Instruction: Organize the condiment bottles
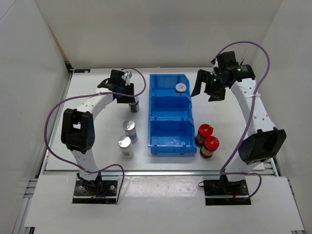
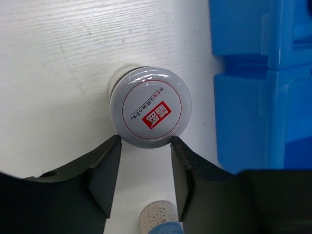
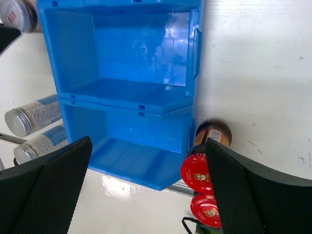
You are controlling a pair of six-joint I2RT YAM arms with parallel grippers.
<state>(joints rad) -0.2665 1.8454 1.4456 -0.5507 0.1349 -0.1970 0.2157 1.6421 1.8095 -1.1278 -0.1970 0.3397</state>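
Observation:
A dark jar with a grey lid [image 2: 150,107] stands on the table just left of the blue bin, and it also shows in the top view [image 1: 135,104]. My left gripper [image 2: 146,148] is open, its fingertips at the near edge of that lid, with the jar not between the pads. A second grey-lidded jar [image 1: 181,87] sits in the bin's far compartment. Two silver-topped jars [image 1: 129,129] [image 1: 125,145] stand left of the bin. Two red-capped jars [image 1: 204,130] [image 1: 211,144] stand to its right. My right gripper [image 1: 207,88] is open and empty, above the table right of the far compartment.
The blue three-compartment bin [image 1: 168,141] lies mid-table; its middle and near compartments hold nothing. In the right wrist view the bin [image 3: 131,73], the red caps [image 3: 199,173] and the silver-topped jars [image 3: 29,117] all show. White walls enclose the table.

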